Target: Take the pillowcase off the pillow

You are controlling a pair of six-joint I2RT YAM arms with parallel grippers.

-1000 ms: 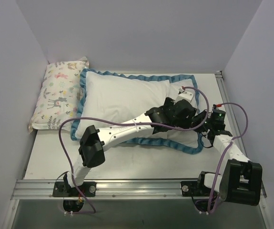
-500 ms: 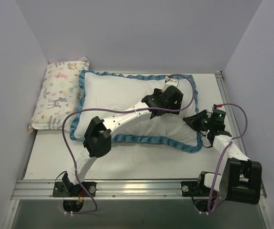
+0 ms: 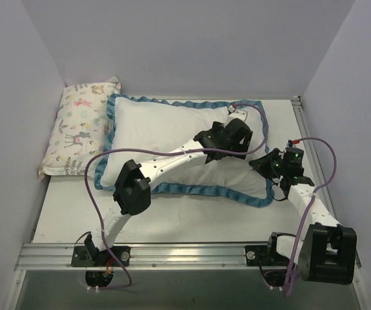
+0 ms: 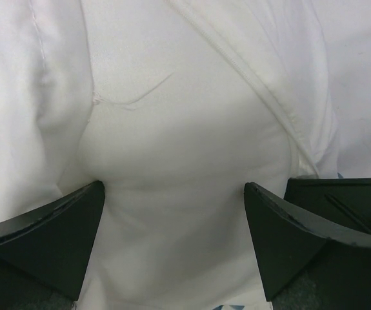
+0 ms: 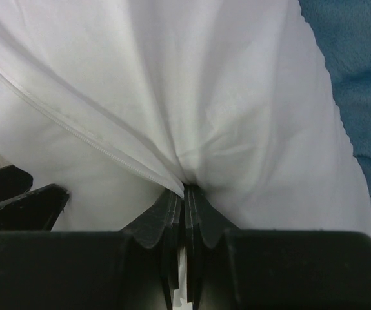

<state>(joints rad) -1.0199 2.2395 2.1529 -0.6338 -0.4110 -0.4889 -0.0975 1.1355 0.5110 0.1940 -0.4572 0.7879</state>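
The pillowcase (image 3: 162, 129) lies white side up on the table, its blue ruffled trim (image 3: 191, 190) all round. The pillow is inside it and shows only as a plump white bulge (image 4: 172, 129); I cannot tell bare pillow from cover there. My left gripper (image 3: 239, 139) is over the right end, open wide, with its fingers pressed down on either side of the bulge (image 4: 174, 187). My right gripper (image 3: 264, 165) is at the right edge. In the right wrist view (image 5: 184, 190) it is shut on a fold of the white pillowcase fabric (image 5: 191, 97) beside a seamed edge.
A smaller pastel animal-print pillow (image 3: 79, 132) lies against the left wall beside the pillowcase. Purple walls close in the left, back and right. A metal rail (image 3: 172, 255) runs along the near edge, and another runs along the right side (image 3: 304, 135).
My left gripper has moved down and away from the right gripper, onto the right end of the pillow. The right gripper has stayed shut on the fabric and shifted slightly.
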